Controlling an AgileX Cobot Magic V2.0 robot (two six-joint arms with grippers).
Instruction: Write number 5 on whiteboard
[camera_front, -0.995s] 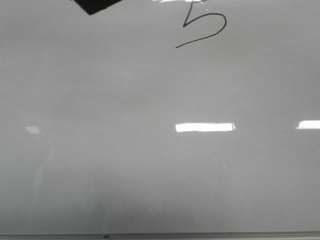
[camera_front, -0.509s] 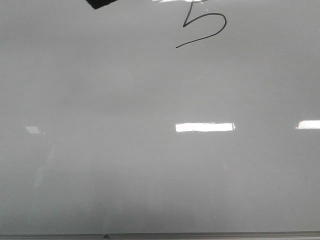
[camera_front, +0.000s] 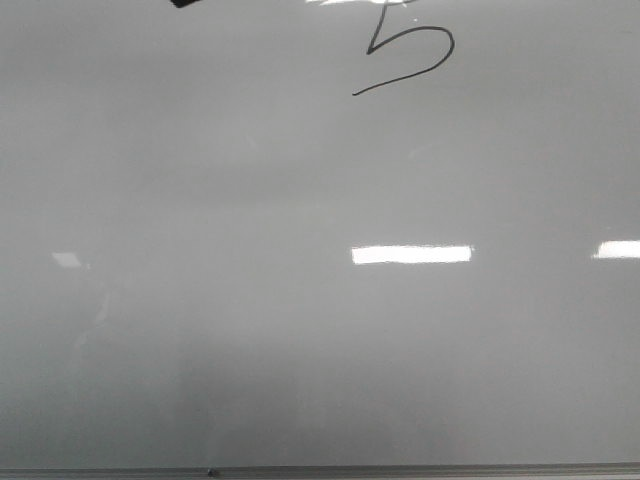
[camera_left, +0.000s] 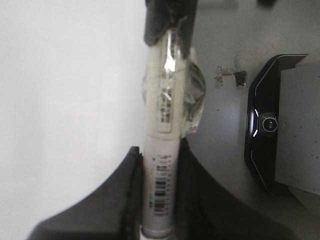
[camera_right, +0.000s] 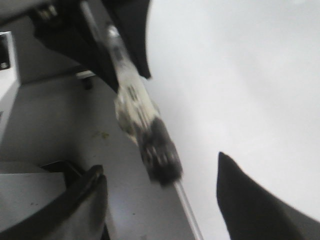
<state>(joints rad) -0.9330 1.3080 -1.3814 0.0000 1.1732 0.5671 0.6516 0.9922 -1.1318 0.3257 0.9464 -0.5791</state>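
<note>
Whiteboard (camera_front: 300, 300): glossy, pale grey, fills the front view; metal edge strip along its near side. Bright rectangular reflections at centre right and far right are light only, not marks.

The 5 (camera_front: 405, 55): a thin black stroke at the far side of the board, right of centre. Its bowl and long tail running to the left are drawn. The top of the figure runs into a glare patch at the picture's edge, so the top bar cannot be confirmed.

Left gripper (camera_left: 160, 165): fingers closed on a marker (camera_left: 162, 150), a pale barrel with a barcode label, gripped low on its length. The marker's far end is hidden behind dark parts, so contact with the board cannot be judged. In the front view only a dark sliver at the top edge, left of centre, shows; nothing stands over the figure.

Right gripper (camera_right: 160, 195): fingers apart, nothing between them. The blurred marker with its dark end crosses this view beyond the fingers, not held by them.

Assessment: writing appears essentially done. What remains, at most, is verifying the top bar and putting the marker away.
</note>
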